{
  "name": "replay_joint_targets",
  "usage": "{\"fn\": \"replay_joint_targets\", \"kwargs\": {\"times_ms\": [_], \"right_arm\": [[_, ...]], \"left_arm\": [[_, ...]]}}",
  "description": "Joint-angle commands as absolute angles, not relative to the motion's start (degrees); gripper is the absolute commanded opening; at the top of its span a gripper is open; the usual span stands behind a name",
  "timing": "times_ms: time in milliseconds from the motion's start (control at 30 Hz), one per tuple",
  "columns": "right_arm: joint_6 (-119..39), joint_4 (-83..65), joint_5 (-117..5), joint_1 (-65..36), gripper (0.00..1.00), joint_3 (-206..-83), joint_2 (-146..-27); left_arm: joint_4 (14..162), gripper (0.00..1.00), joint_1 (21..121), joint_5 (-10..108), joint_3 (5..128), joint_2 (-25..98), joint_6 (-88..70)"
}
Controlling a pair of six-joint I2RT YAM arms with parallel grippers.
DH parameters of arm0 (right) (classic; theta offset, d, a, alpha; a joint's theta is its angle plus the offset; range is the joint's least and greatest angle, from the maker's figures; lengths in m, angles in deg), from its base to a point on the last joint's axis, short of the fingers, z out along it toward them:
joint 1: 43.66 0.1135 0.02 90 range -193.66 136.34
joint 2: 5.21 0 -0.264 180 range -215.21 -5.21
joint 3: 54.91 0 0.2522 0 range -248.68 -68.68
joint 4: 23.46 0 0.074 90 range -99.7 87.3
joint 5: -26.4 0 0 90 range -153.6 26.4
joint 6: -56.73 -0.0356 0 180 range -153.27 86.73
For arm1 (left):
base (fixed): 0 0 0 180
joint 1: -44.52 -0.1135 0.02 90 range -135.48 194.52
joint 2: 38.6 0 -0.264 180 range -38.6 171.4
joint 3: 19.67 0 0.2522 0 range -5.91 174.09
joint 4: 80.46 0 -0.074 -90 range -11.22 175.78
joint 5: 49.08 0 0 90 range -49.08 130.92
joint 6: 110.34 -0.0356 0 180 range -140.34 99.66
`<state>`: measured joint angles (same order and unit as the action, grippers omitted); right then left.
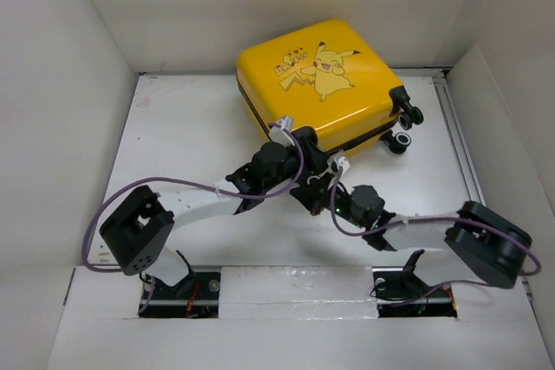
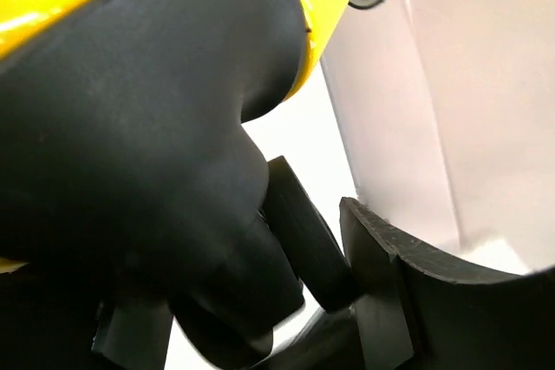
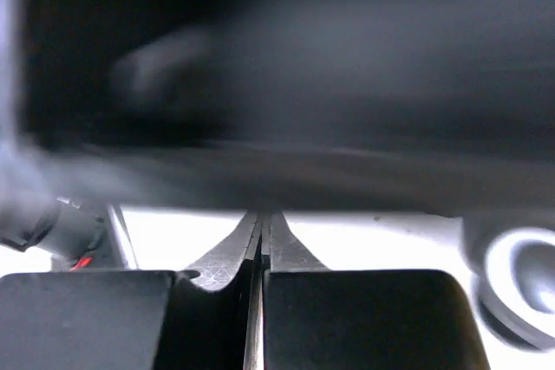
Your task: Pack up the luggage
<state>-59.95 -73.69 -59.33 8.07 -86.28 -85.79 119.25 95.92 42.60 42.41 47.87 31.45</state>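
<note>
Right end effector is pinched closed; left end effector is partly open; luggage lies closed, far-centre on the desk; the two, crowded at its near edge, could collide.

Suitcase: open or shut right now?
Shut. The suitcase lies flat, printed side up, halves together along the zipper band; no lining shows. Zipped or not: cannot tell.

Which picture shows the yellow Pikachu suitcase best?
The top external view: the whole yellow hard-shell Pikachu suitcase shows there, closed, with its wheels at the right. The left wrist view catches only a yellow edge, a big black caster close up and another wheel. The right wrist view is mostly dark blur, with perhaps a wheel at its lower right.
</note>
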Motion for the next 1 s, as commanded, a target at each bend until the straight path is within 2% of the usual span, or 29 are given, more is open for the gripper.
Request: {"fn": "replay_joint_targets", "kwargs": {"times_ms": [0, 33, 100, 133, 167, 200, 233, 267, 367, 433, 567, 767, 967], "right_arm": [[-58.85, -57.14, -66.03, 6.0, 0.0, -86.42, -73.82], [-57.98, -47.24, -68.67, 6.0, 0.0, -86.43, -71.16], [-57.27, -39.27, -75.63, 4.34, 0.01, -87.65, -67.1], [-56.65, -32.71, -76.16, 3.29, 0.06, -88.27, -64.82], [-56.65, -30.29, -77.3, 1.45, 0.1, -88.8, -64.19], [-56.65, -29.05, -77.83, 0.65, 0.15, -88.8, -64.19], [-56.65, -29.04, -77.84, -0.32, 0.27, -88.8, -64.19], [-56.65, -28.17, -78.36, -1.37, 0.32, -88.8, -64.19], [-55.6, -28.67, -77.23, -5.24, 0.47, -91.08, -67.59], [-54.02, -29.3, -75.29, -7.44, 0.48, -94.4, -69.45], [-51.55, -29.3, -75.29, -10.25, 0.51, -98.64, -72.35], [-49.01, -31.58, -72.22, -14.21, 0.52, -101.11, -76.05], [-47.6, -34.31, -66.77, -17.29, 0.52, -103.04, -80.79]], "left_arm": [[129.65, 0.0, 99.72, 48.94, 41.03, 35.5, 25.72], [128.59, 0.0, 99.72, 47.53, 40.15, 34.36, 25.02], [126.05, 0.0, 99.72, 44.53, 38.83, 32.08, 24.49], [125.42, 0.0, 99.2, 44.53, 38.83, 32.06, 24.49], [125.42, 0.05, 99.19, 44.53, 38.3, 31.36, 23.88], [124.55, 0.13, 99.19, 44.01, 38.3, 31.36, 23.87], [123.49, 0.36, 98.67, 44.0, 38.3, 31.36, 23.35], [123.48, 0.49, 98.66, 43.39, 38.3, 30.84, 23.35], [121.21, 0.8, 98.66, 42.86, 38.3, 30.22, 22.64], [119.71, 0.84, 98.66, 41.63, 38.3, 29.69, 21.24], [112.25, 0.84, 98.66, 39.17, 40.32, 29.69, 19.14], [109.77, 0.84, 97.61, 35.91, 40.85, 30.3, 18.6], [109.07, 0.79, 96.99, 33.11, 41.38, 32.5, 17.55]]}}
